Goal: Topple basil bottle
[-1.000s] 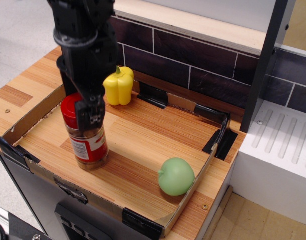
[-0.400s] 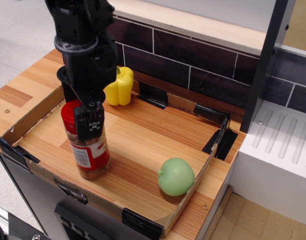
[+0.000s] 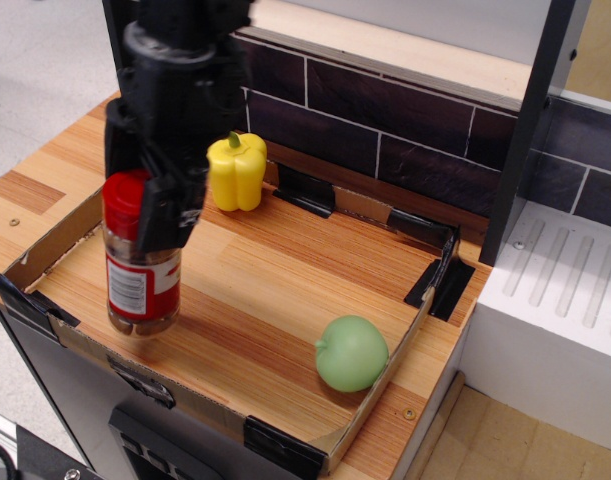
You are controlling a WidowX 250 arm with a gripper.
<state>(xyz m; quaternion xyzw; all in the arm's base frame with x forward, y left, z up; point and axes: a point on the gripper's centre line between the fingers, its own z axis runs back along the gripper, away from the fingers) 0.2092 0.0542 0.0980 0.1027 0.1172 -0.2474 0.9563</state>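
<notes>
Red-lidded basil bottle (image 3: 137, 255) stands near the front-left corner of the cardboard tray (image 3: 380, 385), roughly upright, maybe leaning slightly. Gripper (image 3: 168, 210) sits around its upper part, one finger across the front just under the lid; can't tell how far the jaws are closed or whether they actually clamp it. Judgement: rigid, smooth clear jar, light, top-heavy enough to tip easily, and it'll roll once down. Best contact is high, at the lid or shoulder. Yellow bell pepper (image 3: 235, 171) and green ball (image 3: 351, 353) are well apart from it.
</notes>
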